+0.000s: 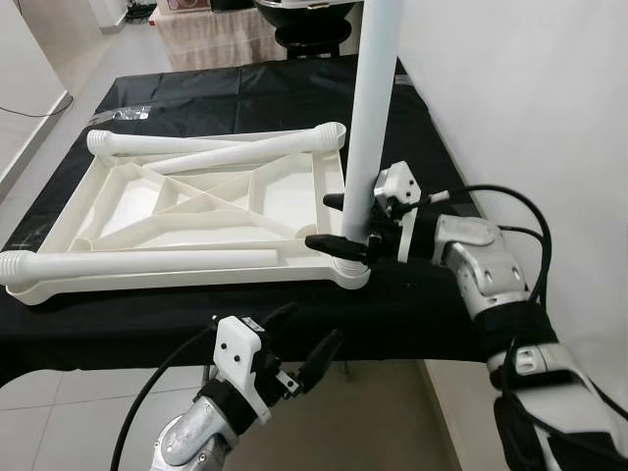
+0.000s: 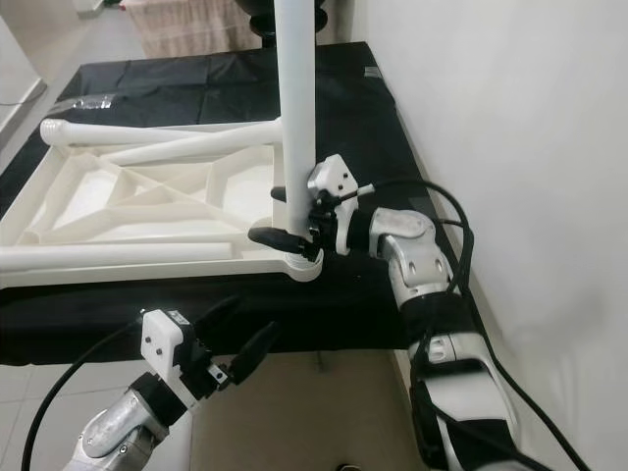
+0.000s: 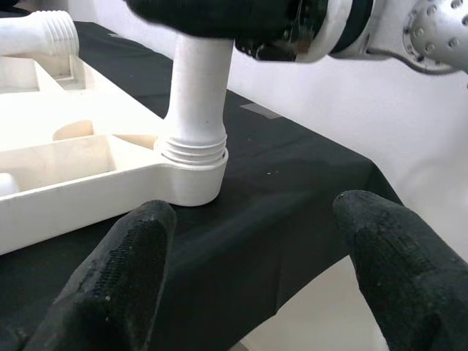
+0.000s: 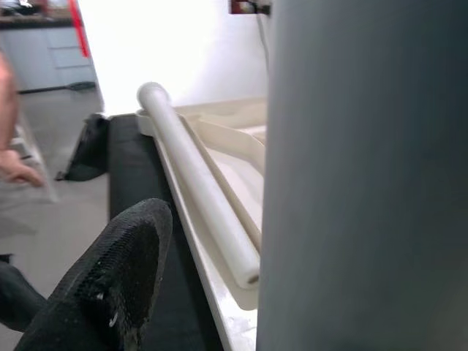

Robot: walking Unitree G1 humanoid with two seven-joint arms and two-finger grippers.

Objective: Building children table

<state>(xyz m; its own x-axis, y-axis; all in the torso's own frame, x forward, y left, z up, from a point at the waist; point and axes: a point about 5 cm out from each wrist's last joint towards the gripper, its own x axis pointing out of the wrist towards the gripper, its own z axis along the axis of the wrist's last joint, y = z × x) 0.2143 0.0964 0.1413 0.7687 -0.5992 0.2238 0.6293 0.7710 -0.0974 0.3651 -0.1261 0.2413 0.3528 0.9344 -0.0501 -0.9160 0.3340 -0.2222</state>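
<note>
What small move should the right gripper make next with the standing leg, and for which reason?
Probably keep turning the upright leg further into the corner socket of the tabletop. The right gripper is shut on the leg low down, and the left wrist view shows thread rings above the socket, so it seems not fully seated. The left gripper hangs open just in front of the table edge.

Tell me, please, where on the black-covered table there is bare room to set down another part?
Bare black cloth lies beyond the white tabletop, and a strip runs between it and the wall. The near right corner is crowded: the right pincer grips the upright leg.
</note>
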